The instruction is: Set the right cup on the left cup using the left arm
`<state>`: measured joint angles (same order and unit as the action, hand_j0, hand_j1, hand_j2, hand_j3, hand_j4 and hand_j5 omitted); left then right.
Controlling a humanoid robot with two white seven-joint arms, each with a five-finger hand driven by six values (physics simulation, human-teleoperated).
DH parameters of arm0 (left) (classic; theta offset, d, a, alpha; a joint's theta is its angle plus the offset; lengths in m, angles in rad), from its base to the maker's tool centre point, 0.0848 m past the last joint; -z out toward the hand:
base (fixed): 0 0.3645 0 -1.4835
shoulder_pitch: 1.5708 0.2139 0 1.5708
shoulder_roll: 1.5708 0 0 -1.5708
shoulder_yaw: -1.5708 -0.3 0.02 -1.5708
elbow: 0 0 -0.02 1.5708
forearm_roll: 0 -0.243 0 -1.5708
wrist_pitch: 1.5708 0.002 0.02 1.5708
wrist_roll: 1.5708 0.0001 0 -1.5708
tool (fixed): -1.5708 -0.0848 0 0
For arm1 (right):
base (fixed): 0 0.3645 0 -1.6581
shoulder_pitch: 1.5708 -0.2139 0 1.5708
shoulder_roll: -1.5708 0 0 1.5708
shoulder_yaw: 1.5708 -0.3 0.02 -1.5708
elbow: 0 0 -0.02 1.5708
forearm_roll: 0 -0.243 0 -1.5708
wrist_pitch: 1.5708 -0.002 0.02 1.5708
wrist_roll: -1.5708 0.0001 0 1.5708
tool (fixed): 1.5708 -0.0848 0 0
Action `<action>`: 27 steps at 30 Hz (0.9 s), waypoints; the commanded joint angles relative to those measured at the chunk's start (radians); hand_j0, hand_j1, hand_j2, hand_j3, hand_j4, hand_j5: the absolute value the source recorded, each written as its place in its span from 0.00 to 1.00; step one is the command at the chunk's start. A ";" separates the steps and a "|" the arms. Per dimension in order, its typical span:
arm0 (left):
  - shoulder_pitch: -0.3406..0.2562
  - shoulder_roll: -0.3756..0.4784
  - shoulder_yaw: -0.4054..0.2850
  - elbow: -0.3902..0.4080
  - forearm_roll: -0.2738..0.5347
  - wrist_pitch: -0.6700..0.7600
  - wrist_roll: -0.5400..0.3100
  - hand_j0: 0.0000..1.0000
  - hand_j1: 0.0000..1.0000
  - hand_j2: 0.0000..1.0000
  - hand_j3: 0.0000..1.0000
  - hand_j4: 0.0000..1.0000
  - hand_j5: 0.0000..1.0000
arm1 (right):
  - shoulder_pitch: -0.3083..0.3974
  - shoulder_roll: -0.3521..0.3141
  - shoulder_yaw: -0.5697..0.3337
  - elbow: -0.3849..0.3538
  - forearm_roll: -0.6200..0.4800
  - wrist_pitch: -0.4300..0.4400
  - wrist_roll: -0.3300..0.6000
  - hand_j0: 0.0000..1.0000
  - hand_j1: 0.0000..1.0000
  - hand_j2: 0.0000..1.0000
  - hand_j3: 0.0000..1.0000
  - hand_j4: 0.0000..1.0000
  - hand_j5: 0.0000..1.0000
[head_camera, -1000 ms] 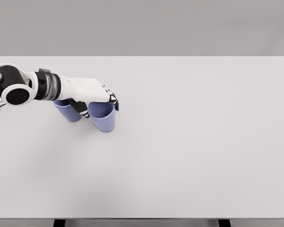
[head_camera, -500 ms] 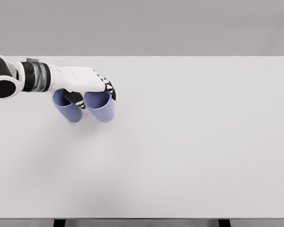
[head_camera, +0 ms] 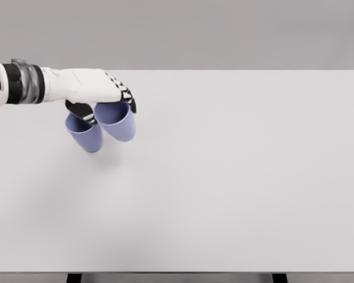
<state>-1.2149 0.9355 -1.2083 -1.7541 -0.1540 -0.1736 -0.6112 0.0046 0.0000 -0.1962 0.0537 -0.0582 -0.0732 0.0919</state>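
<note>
Two blue-violet cups are at the table's far left. The left cup (head_camera: 86,135) stands on the table, its rim partly hidden by my hand. The right cup (head_camera: 117,121) hangs in the air, tilted, right beside and slightly above the left one. My left hand (head_camera: 103,100) comes in from the left edge and is shut on the right cup's rim, thumb on the left side, fingers on the right side. The right arm does not show.
The white table (head_camera: 236,177) spans almost the whole view, with its front edge near the bottom. A grey wall lies behind it. Two dark table legs show at the bottom edge.
My left hand has risen and drawn back to the left, lifting the right cup off the table and bringing it closer to the left cup.
</note>
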 commanded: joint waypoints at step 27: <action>-0.051 0.115 0.075 -0.002 0.054 -0.073 0.000 0.70 0.70 0.70 0.70 0.70 0.70 | 0.000 0.000 0.000 0.000 0.000 0.000 0.000 1.00 1.00 1.00 1.00 1.00 1.00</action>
<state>-1.2671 1.0419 -1.1361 -1.7566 -0.1035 -0.2438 -0.6113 0.0046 0.0000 -0.1962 0.0537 -0.0582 -0.0731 0.0919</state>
